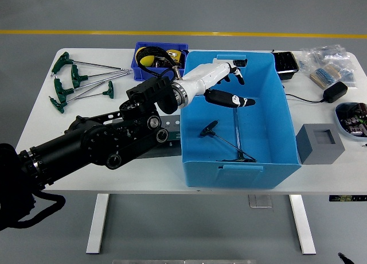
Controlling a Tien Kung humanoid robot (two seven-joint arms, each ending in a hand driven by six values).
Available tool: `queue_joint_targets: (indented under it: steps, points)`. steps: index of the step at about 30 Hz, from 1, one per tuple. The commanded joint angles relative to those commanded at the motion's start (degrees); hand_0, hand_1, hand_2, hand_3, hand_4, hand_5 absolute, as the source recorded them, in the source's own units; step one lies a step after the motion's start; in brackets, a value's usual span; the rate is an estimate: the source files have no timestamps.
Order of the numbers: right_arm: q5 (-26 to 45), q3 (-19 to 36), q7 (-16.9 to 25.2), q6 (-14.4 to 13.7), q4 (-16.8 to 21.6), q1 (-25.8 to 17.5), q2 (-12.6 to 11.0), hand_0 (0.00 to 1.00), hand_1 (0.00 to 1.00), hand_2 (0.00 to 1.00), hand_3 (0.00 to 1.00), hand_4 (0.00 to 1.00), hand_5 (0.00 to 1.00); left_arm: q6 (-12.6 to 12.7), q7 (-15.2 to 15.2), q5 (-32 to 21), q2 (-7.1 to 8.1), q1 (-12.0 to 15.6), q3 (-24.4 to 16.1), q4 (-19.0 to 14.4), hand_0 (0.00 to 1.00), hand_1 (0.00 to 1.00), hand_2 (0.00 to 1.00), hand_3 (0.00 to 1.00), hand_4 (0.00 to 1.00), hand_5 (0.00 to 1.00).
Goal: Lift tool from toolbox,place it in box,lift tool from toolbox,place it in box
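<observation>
My left hand [242, 90], white on a black arm, hovers over the upper left part of the large blue box [289, 135]. Its fingers are spread and hold nothing. Two T-handle tools lie on the box floor. One [237, 132] points lengthwise. The other [213, 129], with a dark handle, lies slanted across it. Several green T-handle wrenches [80, 83] lie on the table's left end. A small blue bin [140, 73] with yellow items stands behind my arm. A dark toolbox [170, 136] is mostly hidden under my forearm.
A black tray [285, 63], plastic bags of parts [327, 60] and a black adapter [334, 92] with its cable sit at the back right. A grey block [320, 142] and a bowl of small parts [351, 120] stand right of the box.
</observation>
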Motion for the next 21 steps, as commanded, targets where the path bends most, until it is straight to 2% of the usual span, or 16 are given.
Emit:
queue_joint_targets:
  steps: [2,3,5,7,10,14,15,16,20,21]
  points:
    - [0.4,-0.1,0.1,0.0,0.0,-0.1,0.0,0.654,0.642,0.701,0.556,0.803,0.745,1.2,-0.6,-0.5,0.00,0.5,-0.6,-0.7,0.675,0.773,0.966,0.779,0.955,0.771]
    - [0.6,-0.3,0.1,0.0,0.0,-0.1,0.1,0.653,0.642,0.700,0.557,0.804,0.746,2.4,-1.3,-1.2,0.00,1.0,-1.1,-1.2,0.717,0.802,0.990,0.842,0.953,0.768]
    - [0.9,-0.4,0.2,0.0,-0.1,-0.2,0.1,0.653,0.642,0.700,0.557,0.804,0.746,5.4,-3.4,-3.3,0.00,2.1,-2.2,-2.2,0.717,0.802,0.990,0.842,0.953,0.768]
    - [1.5,-0.7,0.3,0.0,-0.1,-0.4,0.2,0.653,0.642,0.700,0.557,0.804,0.746,8.9,-6.6,-7.9,0.00,4.7,-5.1,-4.7,0.717,0.802,0.990,0.842,0.953,0.768]
    - [2.2,-0.8,0.6,0.1,-0.1,-0.7,0.3,0.653,0.642,0.700,0.557,0.804,0.746,11.4,-9.5,-14.4,0.00,8.3,-8.8,-8.2,0.749,0.800,0.949,0.802,0.950,0.765]
    - [2.4,-1.0,0.7,0.1,-0.2,-1.0,0.4,0.653,0.642,0.700,0.557,0.804,0.746,11.6,-12.1,-24.1,0.99,13.8,-14.4,-14.2,0.749,0.800,0.949,0.802,0.950,0.765]
    - [2.5,-1.0,0.8,0.1,-0.2,-1.1,0.5,0.652,0.641,0.700,0.556,0.804,0.746,11.4,-12.5,-26.3,1.30,15.1,-15.7,-15.6,0.768,0.802,0.893,0.762,0.949,0.782]
    - [2.6,-1.1,0.8,0.1,-0.2,-1.1,0.5,0.652,0.641,0.700,0.556,0.804,0.746,11.2,-12.8,-29.0,1.58,16.2,-16.8,-16.8,0.768,0.802,0.893,0.762,0.949,0.782]
    - [2.9,-1.3,0.9,0.1,-0.3,-1.5,0.6,0.652,0.641,0.700,0.556,0.804,0.746,8.1,-12.4,-38.5,3.40,21.1,-21.2,-20.8,0.768,0.802,0.893,0.762,0.949,0.782]
    - [3.1,-1.4,1.0,0.1,-0.3,-1.5,0.7,0.651,0.641,0.700,0.556,0.804,0.747,7.1,-11.8,-40.7,4.09,22.0,-21.9,-21.3,0.778,0.809,0.886,0.789,0.959,0.838]
